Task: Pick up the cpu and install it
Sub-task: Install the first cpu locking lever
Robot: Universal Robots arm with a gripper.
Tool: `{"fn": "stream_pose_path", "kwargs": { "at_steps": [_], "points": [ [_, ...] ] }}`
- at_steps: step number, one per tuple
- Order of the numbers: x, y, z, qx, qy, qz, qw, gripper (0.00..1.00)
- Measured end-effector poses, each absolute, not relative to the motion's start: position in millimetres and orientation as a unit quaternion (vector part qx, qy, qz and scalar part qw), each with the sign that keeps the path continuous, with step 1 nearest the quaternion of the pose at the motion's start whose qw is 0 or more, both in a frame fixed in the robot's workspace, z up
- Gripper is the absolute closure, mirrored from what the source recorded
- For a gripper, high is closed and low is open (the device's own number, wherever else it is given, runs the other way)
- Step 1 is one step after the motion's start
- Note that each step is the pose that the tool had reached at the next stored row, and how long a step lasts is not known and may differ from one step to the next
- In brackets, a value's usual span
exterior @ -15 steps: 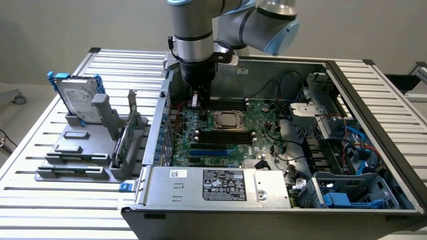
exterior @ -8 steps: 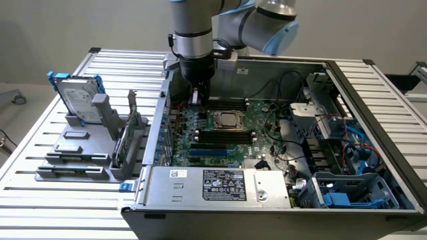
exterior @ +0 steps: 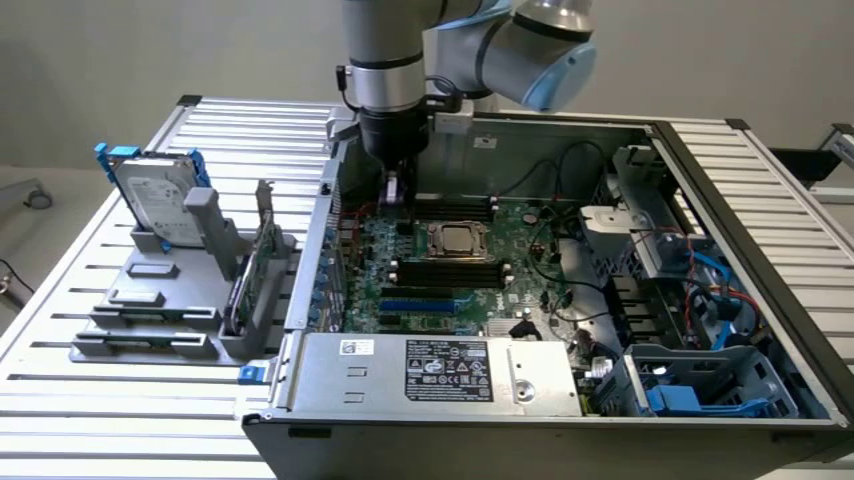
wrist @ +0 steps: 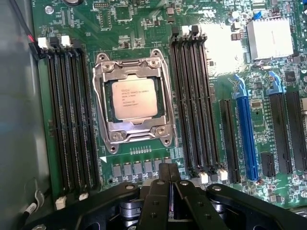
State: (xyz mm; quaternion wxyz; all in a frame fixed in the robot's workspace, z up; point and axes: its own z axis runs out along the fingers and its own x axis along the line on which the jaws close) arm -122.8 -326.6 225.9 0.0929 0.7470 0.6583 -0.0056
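The cpu (wrist: 134, 98) is a small square chip with a dull silver top and printed text. It lies flat inside the metal-framed socket (wrist: 103, 96) on the green motherboard (wrist: 139, 28). In the exterior view the cpu (exterior: 457, 238) sits mid-board inside the open computer case (exterior: 747, 200). My gripper (exterior: 394, 190) hangs over the board's far side, a short way from the socket toward the exterior view's left. Its black fingers (wrist: 160, 187) are shut together with nothing between them, and the gripper (wrist: 168, 168) stands apart from the chip.
Black memory slots (wrist: 72, 120) flank the socket on both sides. A blue expansion slot (wrist: 244, 129) and a silver heatsink (wrist: 268, 38) lie further along the board. A hard drive with blue brackets (exterior: 154, 195) stands in a grey rack outside the case. The power supply (exterior: 447, 370) fills the case's near side.
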Motion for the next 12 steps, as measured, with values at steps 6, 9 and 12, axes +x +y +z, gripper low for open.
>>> {"fn": "stream_pose_path", "kwargs": {
  "at_steps": [6, 9, 12],
  "points": [
    [-122.0, -324.7, 225.9, 0.744, 0.662, -0.012, 0.087, 0.89],
    [-120.9, -324.7, 225.9, 0.744, 0.662, -0.012, 0.087, 0.89],
    [-120.1, -324.7, 225.9, 0.744, 0.662, -0.012, 0.087, 0.89]
  ]
}}
